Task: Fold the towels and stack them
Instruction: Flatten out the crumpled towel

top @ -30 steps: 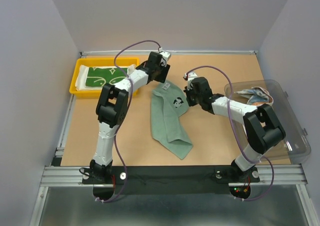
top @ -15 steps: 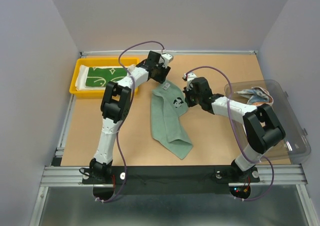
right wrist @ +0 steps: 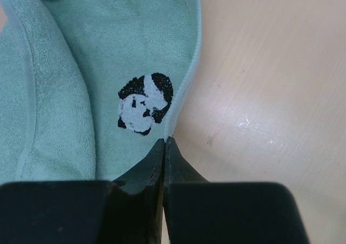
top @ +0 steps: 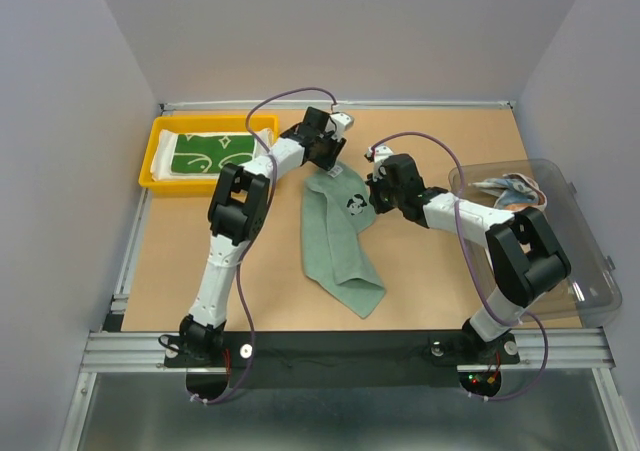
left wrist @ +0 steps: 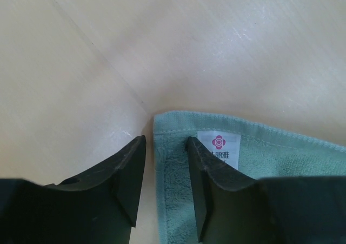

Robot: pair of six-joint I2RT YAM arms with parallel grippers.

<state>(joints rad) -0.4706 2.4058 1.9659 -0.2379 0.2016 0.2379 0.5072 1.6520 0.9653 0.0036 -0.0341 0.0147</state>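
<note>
A pale teal-green towel [top: 335, 236] lies loosely rumpled mid-table, with a panda print [right wrist: 145, 103] near its right edge. My left gripper [top: 328, 163] is down at its top-left corner. In the left wrist view the jaws [left wrist: 166, 141] stand apart astride the hem, beside a white label [left wrist: 218, 145]. My right gripper [top: 375, 196] is shut on the towel's right edge, just below the print [right wrist: 165, 140]. A dark green towel with white marks [top: 205, 154] lies folded in the tray.
The yellow tray [top: 150, 166] sits at the back left, with a white cloth edge [top: 215, 126] under the green towel. A clear plastic bin [top: 560, 261] at the right holds a printed towel [top: 510, 191]. Grey walls surround the table.
My left gripper has come down onto the teal towel's top corner, its jaws narrowing. The right arm and the towel have stayed put.
</note>
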